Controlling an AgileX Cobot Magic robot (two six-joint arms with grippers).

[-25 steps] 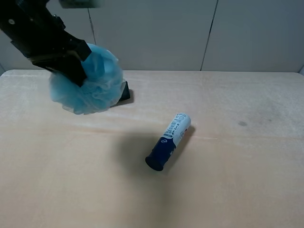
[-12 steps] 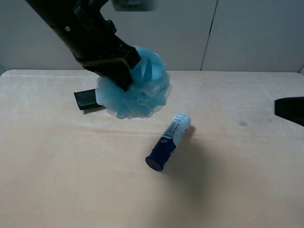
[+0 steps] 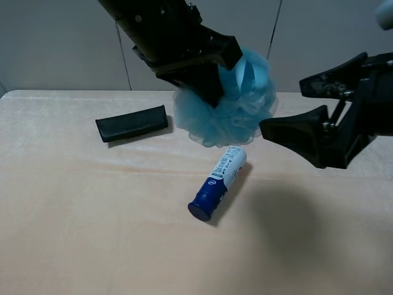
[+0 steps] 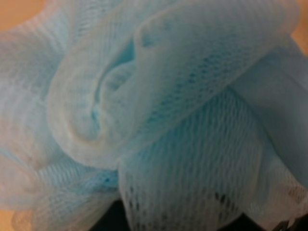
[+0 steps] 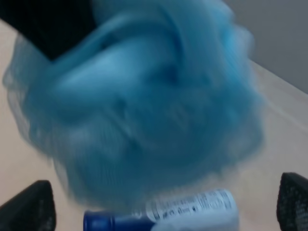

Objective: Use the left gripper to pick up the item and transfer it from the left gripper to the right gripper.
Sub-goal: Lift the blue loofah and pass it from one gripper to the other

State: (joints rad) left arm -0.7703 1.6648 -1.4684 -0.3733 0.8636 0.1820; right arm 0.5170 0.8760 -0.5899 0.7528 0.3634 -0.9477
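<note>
Exterior high view: within the last second the left gripper (image 3: 210, 92) has carried the blue bath pouf (image 3: 236, 117) away from the black case (image 3: 131, 123) and across to the middle. The right gripper (image 3: 284, 106), only just entering half a second ago, now faces it. The left fingers are closed into the mesh and hold the pouf clear of the counter (image 3: 80, 221). The right fingers are spread wide and empty, the lower tip just beside the pouf's edge. The tube (image 3: 218, 183) lies untouched beneath.

Left wrist view: mesh folds crowd the whole frame. The fingers themselves are hidden here, so this view cannot confirm the grip.

Right wrist view: though blurred, it shows the pouf hanging ahead of the two open fingertips (image 5: 29, 207), roughly centred between them.

Pickup looks complete and the handover is at hand. The right fingers probably need to advance around the pouf before the left lets go.
</note>
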